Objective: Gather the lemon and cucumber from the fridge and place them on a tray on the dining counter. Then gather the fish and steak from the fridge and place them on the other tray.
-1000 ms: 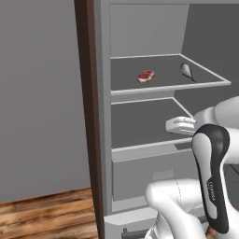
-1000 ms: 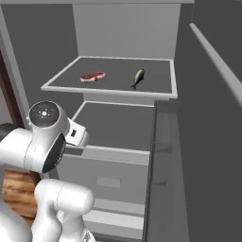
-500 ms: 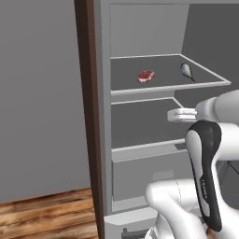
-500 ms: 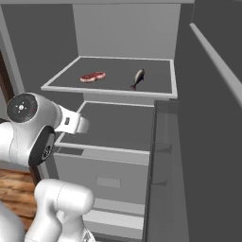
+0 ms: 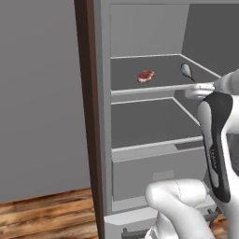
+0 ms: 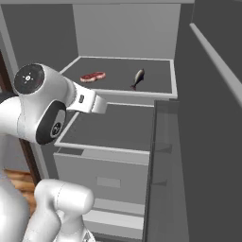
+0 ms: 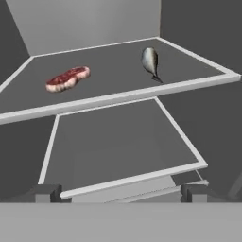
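The fridge (image 5: 103,98) stands open in front of me. On its upper shelf (image 7: 118,98) the red-pink steak (image 7: 67,78) lies at the left and the small grey fish (image 7: 150,60) at the right, both flat and apart. They also appear as steak (image 5: 146,76), fish (image 5: 186,71) and as steak (image 6: 92,76), fish (image 6: 137,78). My gripper (image 7: 121,194) is open with nothing between its fingertips (image 7: 47,193). It hangs just outside the fridge, about level with the upper shelf's front edge, as gripper (image 6: 100,106) and gripper (image 5: 200,89). The lemon, cucumber, trays and dining counter are out of view.
A lower shelf (image 7: 113,142) lies under the upper one, with a grey drawer (image 6: 108,175) beneath it. The open fridge door (image 6: 212,123) rises close on the right. A dark brown panel (image 5: 86,116) borders the fridge on the left, above a wood floor (image 5: 46,214).
The arm has lifted the hand from the lower shelf's height up to the upper shelf's front edge. The jaws stayed open; steak and fish have not moved.
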